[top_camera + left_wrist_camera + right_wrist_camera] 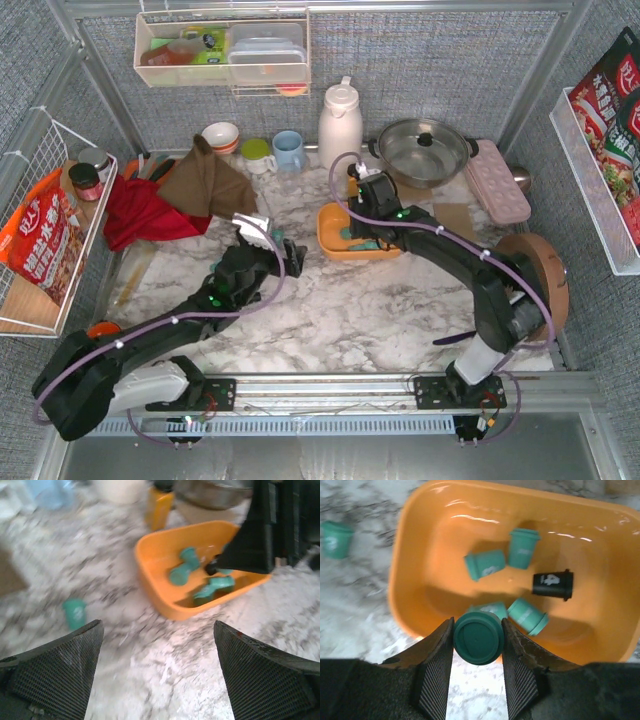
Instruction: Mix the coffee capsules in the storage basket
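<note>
The orange storage basket (415,560) sits on the marble table right under my right gripper (477,647), which is shut on a teal coffee capsule (477,637) above the basket's near rim. Inside the basket lie teal capsules (485,565) and one black capsule (552,584). Another teal capsule (75,612) stands alone on the table left of the basket (160,580). My left gripper (157,672) is open and holds nothing, hanging over bare marble just short of the basket. From above, the left gripper (266,236) is left of the basket (328,228) and the right gripper (362,232) is over it.
Behind the basket stand a white thermos (340,120), a steel pot (420,150) and a pink egg tray (497,180). Brown cloth (205,180) and red cloth (140,215) lie at the back left. A wire rack (40,230) hangs on the left wall.
</note>
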